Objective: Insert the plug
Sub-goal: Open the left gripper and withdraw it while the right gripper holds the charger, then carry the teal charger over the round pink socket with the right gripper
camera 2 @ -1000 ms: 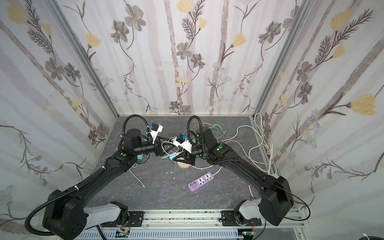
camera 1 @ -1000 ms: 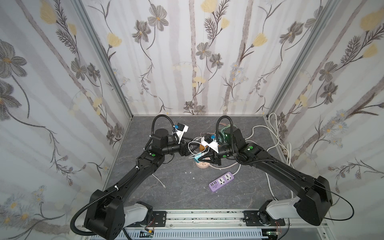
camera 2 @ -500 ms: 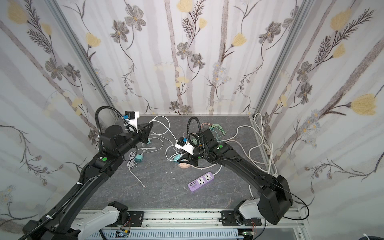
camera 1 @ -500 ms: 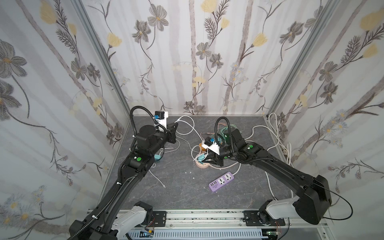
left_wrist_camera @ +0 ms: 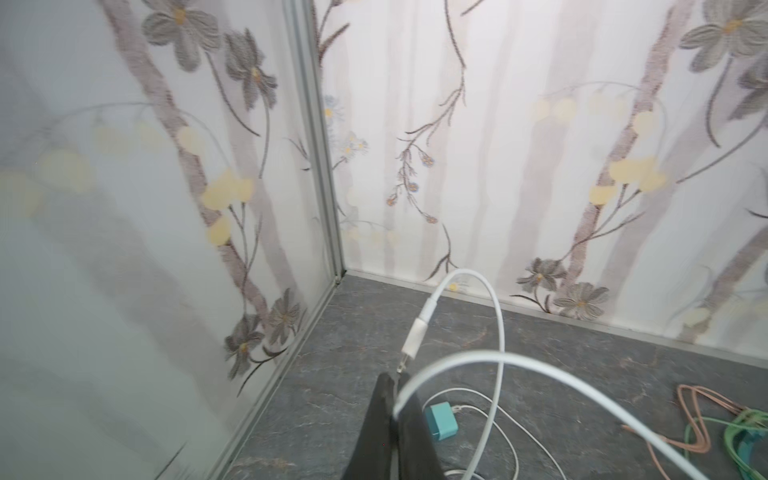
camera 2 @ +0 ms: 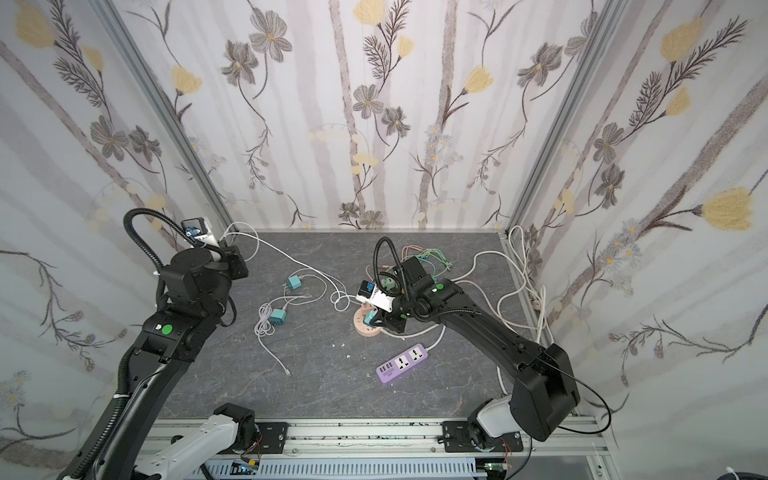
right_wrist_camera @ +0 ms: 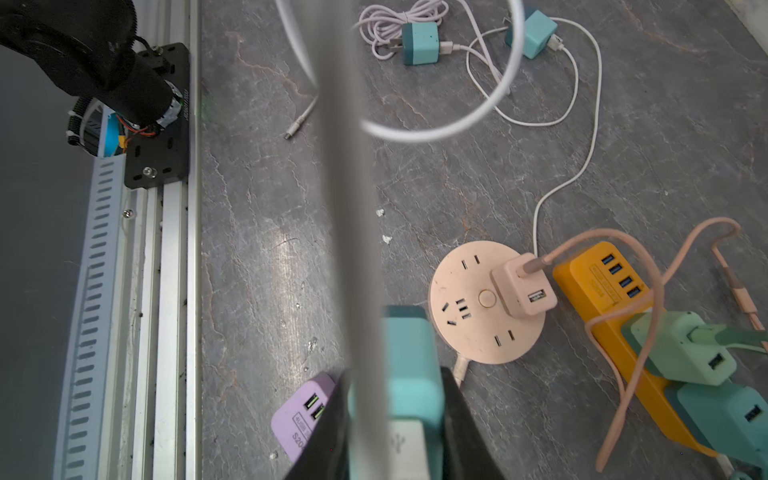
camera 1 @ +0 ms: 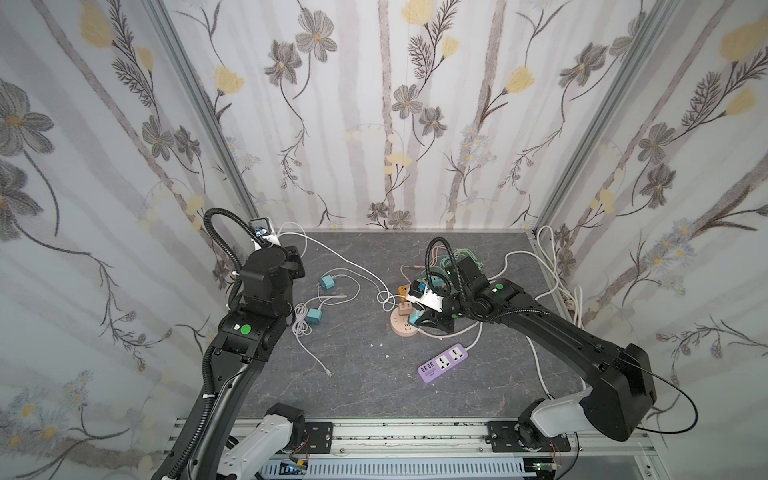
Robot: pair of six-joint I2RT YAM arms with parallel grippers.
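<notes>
Misalignment risk: teal charger (right_wrist_camera: 409, 365), clamped in right gripper (right_wrist_camera: 392, 386) near round socket (right_wrist_camera: 453, 286), may be tugged by white cable (left_wrist_camera: 496, 332) pinched in left gripper (left_wrist_camera: 392, 395).

teal plug poised over the round socket

the teal plug (right_wrist_camera: 409, 365), a small cube, is held just above the near edge of the round pink socket (right_wrist_camera: 461, 282), which lies flat with its slots facing up. the prongs are hidden, so the two seem apart, though it is unclear. a white cable (right_wrist_camera: 353, 208) leaves the plug's usb end and loops away in the air.
</notes>
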